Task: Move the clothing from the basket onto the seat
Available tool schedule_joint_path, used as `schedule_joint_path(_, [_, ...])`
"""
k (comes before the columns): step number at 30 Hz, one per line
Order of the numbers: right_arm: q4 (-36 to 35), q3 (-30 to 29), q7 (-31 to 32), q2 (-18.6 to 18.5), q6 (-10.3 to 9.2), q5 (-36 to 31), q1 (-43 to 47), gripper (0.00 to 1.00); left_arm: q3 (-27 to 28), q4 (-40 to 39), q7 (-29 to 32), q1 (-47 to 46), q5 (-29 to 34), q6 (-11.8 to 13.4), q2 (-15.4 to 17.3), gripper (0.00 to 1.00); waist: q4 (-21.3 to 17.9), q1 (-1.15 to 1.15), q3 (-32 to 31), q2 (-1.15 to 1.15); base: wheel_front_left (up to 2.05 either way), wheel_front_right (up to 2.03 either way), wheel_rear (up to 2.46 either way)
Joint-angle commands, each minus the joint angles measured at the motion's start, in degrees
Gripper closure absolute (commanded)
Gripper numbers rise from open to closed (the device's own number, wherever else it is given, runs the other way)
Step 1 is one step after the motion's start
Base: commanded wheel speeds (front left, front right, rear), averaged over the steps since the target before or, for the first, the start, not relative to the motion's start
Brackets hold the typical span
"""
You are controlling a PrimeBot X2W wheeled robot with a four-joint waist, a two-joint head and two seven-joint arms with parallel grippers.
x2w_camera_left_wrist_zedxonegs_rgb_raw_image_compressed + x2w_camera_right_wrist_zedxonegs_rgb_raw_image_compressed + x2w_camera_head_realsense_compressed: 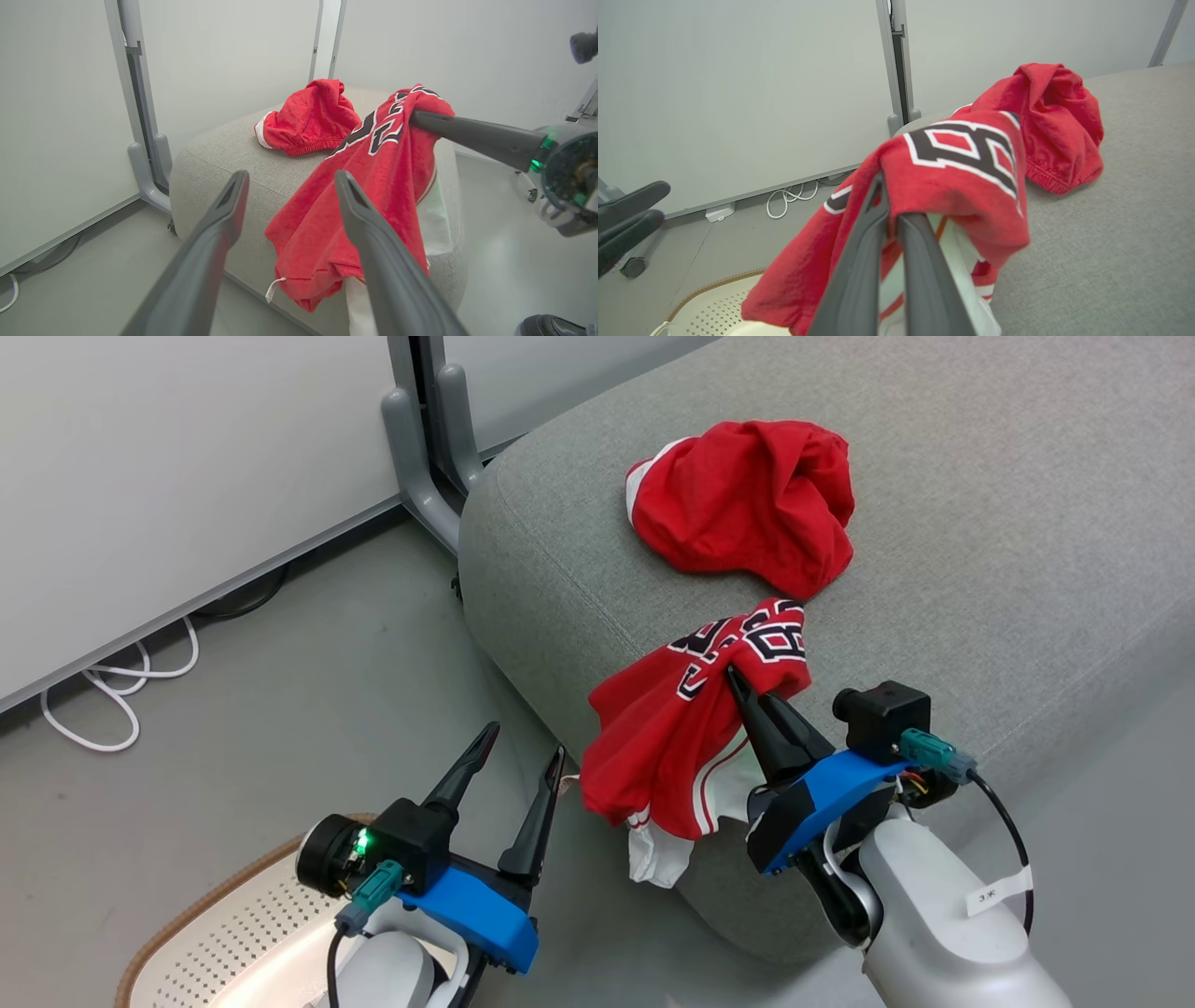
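The plain red piece of clothing (747, 504) lies bunched on the seat (980, 569), a light grey sofa. The red jersey (681, 728) with black numbers hangs from my right gripper at the sofa's front corner, its lower part hanging down the side. My right gripper (733, 679) is shut on the jersey's upper fold, which the right wrist view shows pinched at the gripper (888, 207). My left gripper (523, 747) stands open and holds nothing, left of the jersey and above the floor. The cream basket (215, 915) sits at the lower left, under my left arm.
A white partition wall with grey post feet (420, 457) stands behind the sofa's left end. A white cable (112, 700) loops on the floor by the wall. A dark shoe (546, 324) shows at the left wrist view's lower right corner.
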Motion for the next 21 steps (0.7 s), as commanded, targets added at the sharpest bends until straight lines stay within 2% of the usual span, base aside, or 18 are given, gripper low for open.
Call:
schedule_joint_path(1, [-0.45,-0.29,-0.31,0.03,0.01,-0.34,0.67,1.0,-0.13,0.22,-0.17,-1.09,-0.26,-0.14,0.37,0.0,-0.04,0.0,0.09,0.0,0.0,0.0,0.0])
schedule_joint_path(13, [-1.59,-1.68,-0.31,0.03,0.01,-0.53,1.57,1.0,-1.52,0.78,-0.17,-2.26,-1.18,-0.14,1.21,0.0,-0.15,0.0,0.91,0.0,0.0,0.0,0.0])
schedule_joint_path(21, [0.38,-3.62,-0.31,0.04,0.01,1.36,-4.19,1.0,-0.97,-0.19,-0.17,-1.95,-0.46,-0.14,1.91,0.0,-0.4,0.0,2.38,0.0,0.0,0.0,0.0])
